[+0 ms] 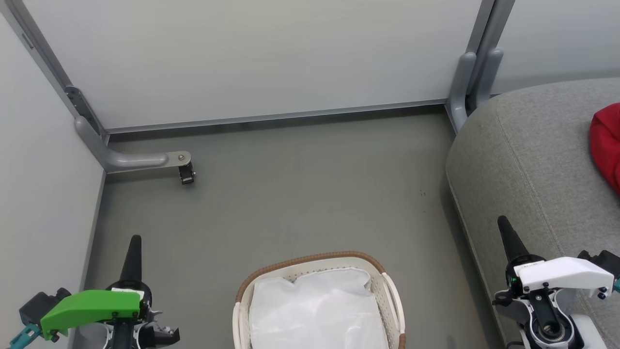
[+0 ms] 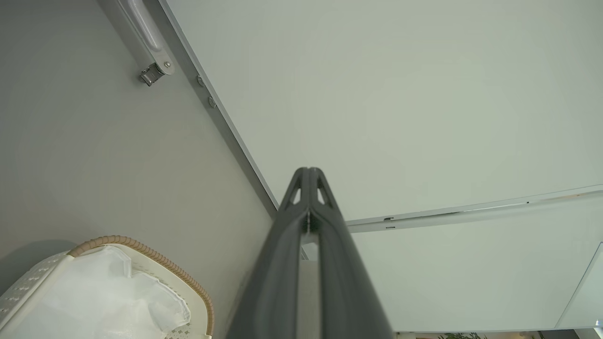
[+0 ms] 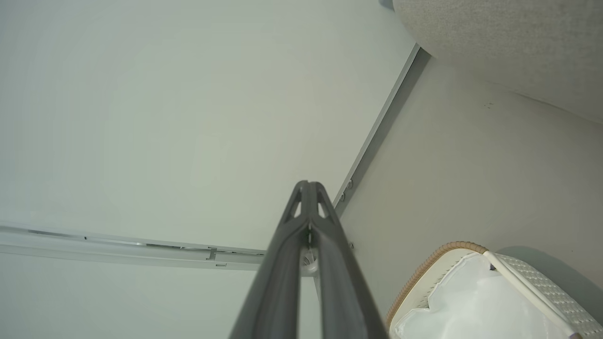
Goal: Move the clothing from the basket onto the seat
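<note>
The cream basket (image 1: 310, 264) with its brown woven rim stands on the floor at the bottom middle of the head view; inside it I see only the white liner (image 1: 315, 310). It shows too as the basket (image 2: 155, 261) at the left wrist view's lower left and the basket (image 3: 447, 256) at the right wrist view's lower right. Red clothing (image 1: 606, 143) lies on the grey seat (image 1: 528, 160) at the right edge. My left gripper (image 1: 135, 240) is shut and empty, left of the basket. My right gripper (image 1: 502, 222) is shut and empty beside the seat's front.
Pale partition walls (image 1: 252, 58) close the corner behind and to the left. A grey foot with a caster (image 1: 186, 173) sticks out over the floor at the left. A grey post (image 1: 467, 82) stands by the seat's far corner. Grey floor (image 1: 310, 194) lies between the basket and the wall.
</note>
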Controlling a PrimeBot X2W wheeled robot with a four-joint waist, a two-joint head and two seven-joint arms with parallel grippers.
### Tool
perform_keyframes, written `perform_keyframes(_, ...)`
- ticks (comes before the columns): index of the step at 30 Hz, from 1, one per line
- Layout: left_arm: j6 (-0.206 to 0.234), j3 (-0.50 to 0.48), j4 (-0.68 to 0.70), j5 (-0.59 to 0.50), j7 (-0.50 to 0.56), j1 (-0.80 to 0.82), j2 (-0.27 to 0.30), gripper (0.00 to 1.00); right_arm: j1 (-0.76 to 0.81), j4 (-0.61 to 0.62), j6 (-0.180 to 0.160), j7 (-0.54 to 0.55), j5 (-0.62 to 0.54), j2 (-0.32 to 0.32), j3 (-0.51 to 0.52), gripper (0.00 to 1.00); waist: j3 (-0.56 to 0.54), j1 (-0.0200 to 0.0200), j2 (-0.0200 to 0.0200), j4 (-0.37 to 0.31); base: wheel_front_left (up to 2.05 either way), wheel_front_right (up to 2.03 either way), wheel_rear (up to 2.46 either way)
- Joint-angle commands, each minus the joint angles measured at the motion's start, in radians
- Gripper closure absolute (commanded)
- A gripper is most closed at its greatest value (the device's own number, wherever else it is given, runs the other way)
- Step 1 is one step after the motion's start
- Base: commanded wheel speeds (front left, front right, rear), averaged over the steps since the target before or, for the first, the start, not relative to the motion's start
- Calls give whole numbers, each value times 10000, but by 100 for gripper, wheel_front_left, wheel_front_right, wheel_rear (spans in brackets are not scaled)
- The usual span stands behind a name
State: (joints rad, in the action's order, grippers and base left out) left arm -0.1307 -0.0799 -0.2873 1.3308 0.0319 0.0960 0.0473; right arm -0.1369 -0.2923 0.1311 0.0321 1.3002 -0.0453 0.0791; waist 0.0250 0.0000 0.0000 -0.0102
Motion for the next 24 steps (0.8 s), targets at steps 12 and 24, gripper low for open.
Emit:
perform_keyframes(12, 0, -152, 219, 1025, 309, 184, 48, 100, 152, 251, -4, 313, 1140, -65, 151, 100, -65, 0, 0, 31, 0, 0, 0)
perform_keyframes(24, 0, -257, 325, 1834, 546, 188, 51, 100, 249, 364, -5, 559, 2018, -70, 251, 100, -127, 0, 0, 59, 0, 0, 0)
